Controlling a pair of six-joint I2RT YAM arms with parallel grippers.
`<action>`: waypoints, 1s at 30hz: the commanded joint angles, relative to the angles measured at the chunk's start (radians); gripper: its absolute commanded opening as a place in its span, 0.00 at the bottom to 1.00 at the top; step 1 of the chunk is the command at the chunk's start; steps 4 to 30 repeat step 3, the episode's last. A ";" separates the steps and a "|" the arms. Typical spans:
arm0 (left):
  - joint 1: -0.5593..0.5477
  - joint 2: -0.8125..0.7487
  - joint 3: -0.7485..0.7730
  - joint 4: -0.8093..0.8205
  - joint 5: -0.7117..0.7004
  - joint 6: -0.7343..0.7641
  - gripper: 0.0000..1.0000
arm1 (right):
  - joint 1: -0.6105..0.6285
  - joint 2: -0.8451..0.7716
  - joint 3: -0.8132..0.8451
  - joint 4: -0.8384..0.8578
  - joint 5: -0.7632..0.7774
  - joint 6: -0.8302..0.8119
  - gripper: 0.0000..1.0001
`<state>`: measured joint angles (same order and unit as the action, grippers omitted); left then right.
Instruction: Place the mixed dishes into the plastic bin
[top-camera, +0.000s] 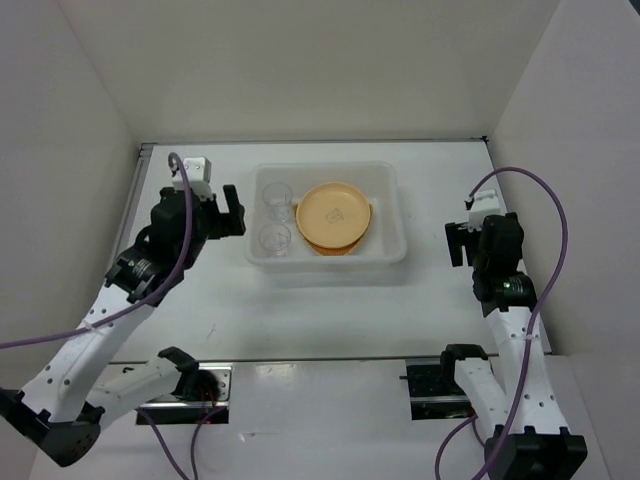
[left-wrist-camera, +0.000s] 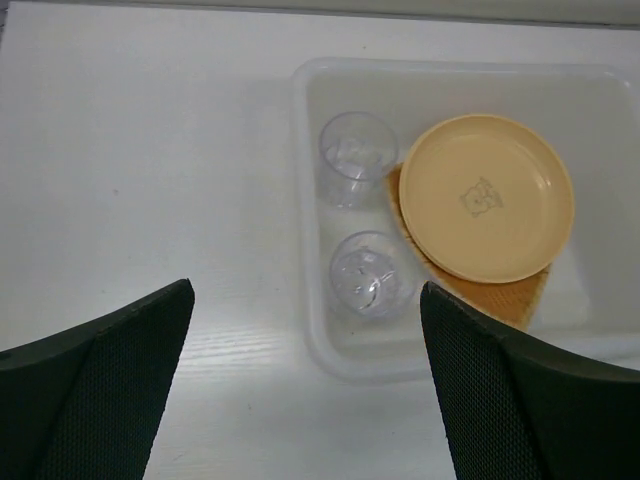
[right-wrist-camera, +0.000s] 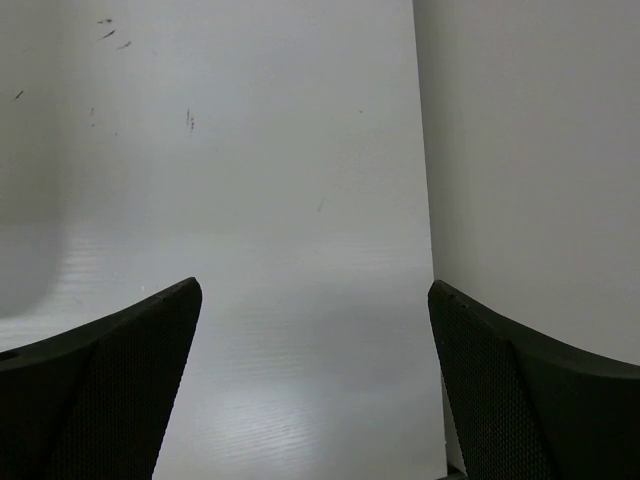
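The plastic bin (top-camera: 388, 205) stands on the white table (top-camera: 300, 310) between the two arms, and white panels enclose the table on three sides. Two clear cups are counted inside the bin, the far cup (left-wrist-camera: 357, 158) and the near cup (left-wrist-camera: 372, 275), both upright along its left wall. To their right, one round yellow plate (left-wrist-camera: 485, 195) is seen lying on one orange woven dish (left-wrist-camera: 510, 297). Whether a second plate lies beneath cannot be told. A small figure is printed at the plate's centre, but no writing can be read. The left gripper (top-camera: 222, 215) is held just beside the bin's left end with jaws spread wide and empty. The right gripper (top-camera: 458, 243), likewise spread and empty, is held well apart on the right.
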<state>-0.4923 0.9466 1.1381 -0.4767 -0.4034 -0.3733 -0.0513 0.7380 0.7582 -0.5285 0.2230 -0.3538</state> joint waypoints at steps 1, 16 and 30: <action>0.004 -0.123 -0.038 0.062 -0.092 0.027 1.00 | 0.008 0.011 0.010 0.002 -0.005 -0.002 0.98; 0.004 -0.159 -0.049 0.062 -0.107 0.027 1.00 | 0.008 0.011 0.010 0.002 -0.005 -0.002 0.98; 0.004 -0.159 -0.049 0.062 -0.107 0.027 1.00 | 0.008 0.011 0.010 0.002 -0.005 -0.002 0.98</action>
